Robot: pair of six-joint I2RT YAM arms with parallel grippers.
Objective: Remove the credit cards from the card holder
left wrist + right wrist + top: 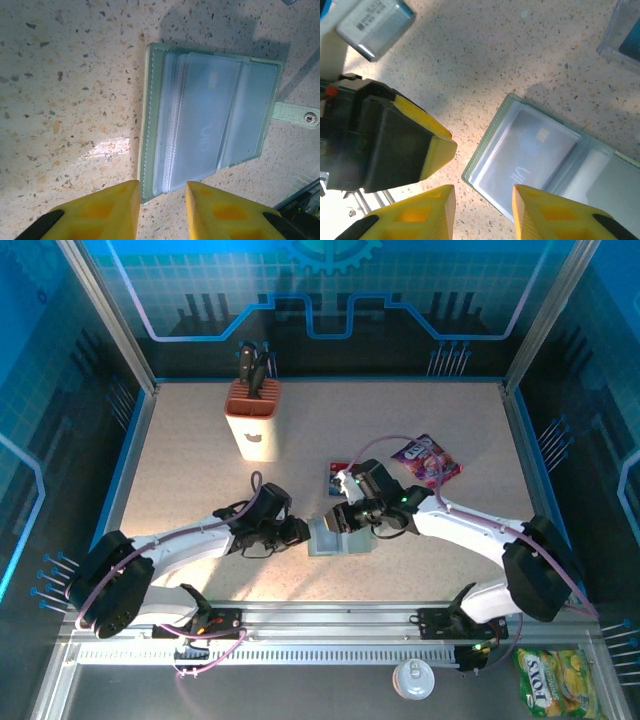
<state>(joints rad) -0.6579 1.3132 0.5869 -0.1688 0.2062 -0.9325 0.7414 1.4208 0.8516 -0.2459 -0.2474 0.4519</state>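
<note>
The grey-green card holder (333, 539) lies open and flat on the speckled table between my two grippers. Clear sleeves fill it, and one pale credit card (540, 152) with a chip shows through the top sleeve (205, 115). A clear plastic case with blue and red contents lies loose on the table behind the holder. My left gripper (302, 532) (162, 187) is open, its yellow fingertips straddling the holder's (150, 100) near corner. Coming from the other side, my right gripper (343, 522) (484, 192) is also open, with a corner of the holder (495, 130) between its tips.
A tan knife block (252, 418) stands at the back left. A purple snack packet (427, 458) lies at the back right. The left arm's finger (432, 145) sits close beside the holder. A yellow bag (548, 685) and a white lid (413, 678) lie below the table's front rail.
</note>
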